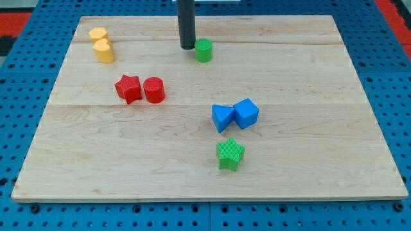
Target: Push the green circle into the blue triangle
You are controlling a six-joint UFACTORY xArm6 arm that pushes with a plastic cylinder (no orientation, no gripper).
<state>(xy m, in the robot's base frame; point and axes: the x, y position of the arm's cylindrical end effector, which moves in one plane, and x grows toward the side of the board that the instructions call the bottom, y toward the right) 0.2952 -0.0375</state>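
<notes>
Near the counter's 12 o'clock edge: my tip (187,47) stood just beside the green circle (203,49), at the circle's 9 o'clock, touching or nearly so; which could not be told.
Claw: none fitted; the arm ended in a straight dark rod, so no spread or pressed state applied.
Green circle: upright on the counter (321,160), well apart from its goal.
Blue triangle (222,118): toward 5 o'clock from the circle, past the counter's centre, touching a blue cube (246,113) at its 3 o'clock.
Risk, heading: a push from the 9 o'clock side would likely have sent the circle toward 3 o'clock, not toward the triangle; the tip seemingly needed to come round to the circle's 11 to 12 o'clock side first.
Risk, slip: an off-centre contact on the round wall could have let the circle roll off the rod's side.
Risk, neighbours: a late push might have struck the blue cube instead, or driven both blue blocks toward the green star (230,154) at their 6 o'clock.
Bystanders: red star (128,88) and red cylinder (154,90), two yellow blocks (101,44), all well off the likely path.
Writing: no brand, label or lettering was legible.
</notes>
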